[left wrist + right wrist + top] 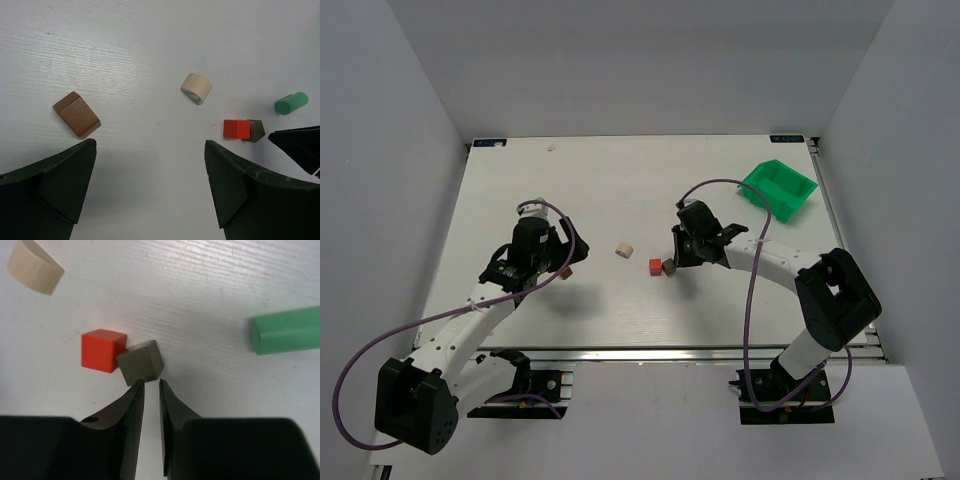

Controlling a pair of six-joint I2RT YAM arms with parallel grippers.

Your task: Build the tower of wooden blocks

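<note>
My right jaws, nearly closed and empty, sit just right of the grey-brown block (pixel 141 361) touching the red block (pixel 102 350); left jaws wide open, farther away

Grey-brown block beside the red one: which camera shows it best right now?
Right wrist view: the grey-brown block appears large and sharp, just ahead of the right end effector, touching the red block. Left wrist shows it small, beside the red block. Top view shows only a speck.
</note>
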